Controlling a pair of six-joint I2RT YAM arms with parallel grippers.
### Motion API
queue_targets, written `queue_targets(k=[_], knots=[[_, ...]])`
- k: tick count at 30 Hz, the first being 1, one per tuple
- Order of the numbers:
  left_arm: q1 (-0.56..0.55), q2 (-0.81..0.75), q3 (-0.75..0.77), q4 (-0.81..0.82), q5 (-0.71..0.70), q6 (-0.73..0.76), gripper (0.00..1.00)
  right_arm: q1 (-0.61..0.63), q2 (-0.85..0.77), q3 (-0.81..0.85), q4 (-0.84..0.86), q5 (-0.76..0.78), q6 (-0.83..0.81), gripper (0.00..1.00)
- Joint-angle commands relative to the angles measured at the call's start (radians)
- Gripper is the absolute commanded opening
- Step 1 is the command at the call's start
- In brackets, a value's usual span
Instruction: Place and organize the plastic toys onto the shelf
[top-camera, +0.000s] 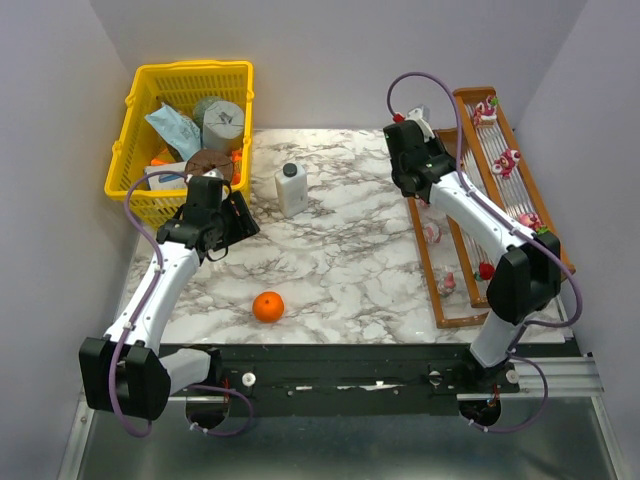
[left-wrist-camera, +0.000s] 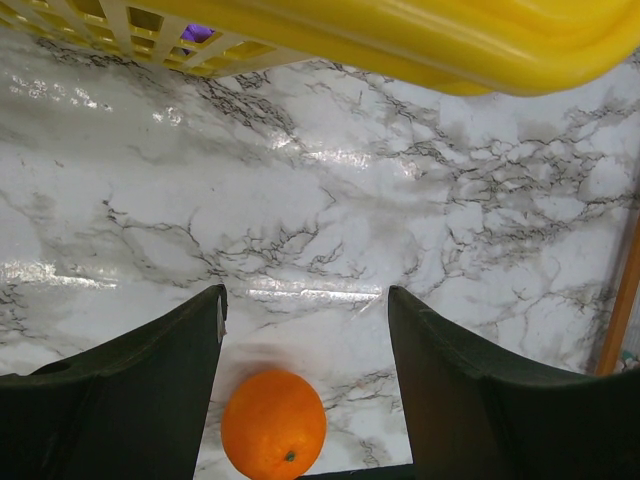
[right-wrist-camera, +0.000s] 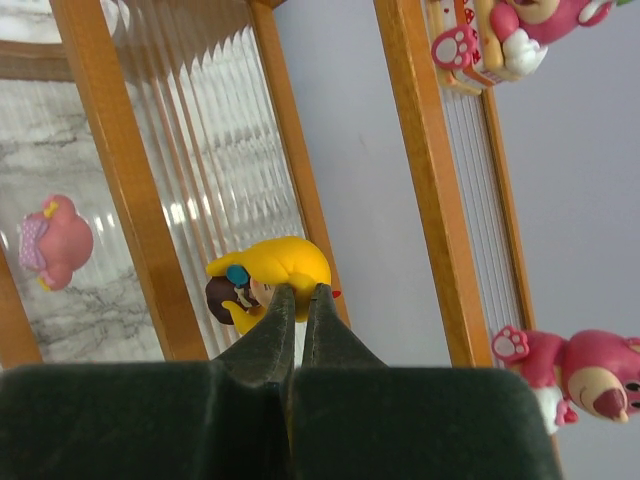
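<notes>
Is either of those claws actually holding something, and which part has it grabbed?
The right gripper pinches the yellow toy by its lower edge, jaws shut. The left gripper holds nothing.

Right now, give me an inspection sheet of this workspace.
Surface: marble table, no spills seen.
Job's things: pink toys on the wooden shelf; yellow toy at the right jaws.
Clutter: yellow basket of oddments, white bottle, an orange.
Grippers: left gripper jaws open, empty; right gripper jaws shut on the yellow toy.
Cables: purple cables looped along both arms.
Surroundings: pale walls on three sides.
</notes>
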Motion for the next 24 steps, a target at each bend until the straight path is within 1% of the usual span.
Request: queue_targets(k=[1, 10, 18, 24], knots=[[0.007, 0.009, 0.025, -0.003, 0.012, 0.009, 0.74, -0.03, 0.053, 0.058, 0.1, 0.029, -0.037, 0.01], [0.007, 0.003, 0.034, -0.014, 0.006, 0.012, 0.74, -0.072, 0.116, 0.037, 0.18, -0.008, -0.063, 0.01], [0.007, 0.009, 0.037, -0.014, 0.007, 0.012, 0.75, -0.084, 0.125, -0.02, 0.281, -0.005, -0.08, 0.01], [0.007, 0.009, 0.037, -0.012, 0.009, 0.015, 0.78, -0.085, 0.137, -0.064, 0.347, 0.015, -0.125, 0.01]])
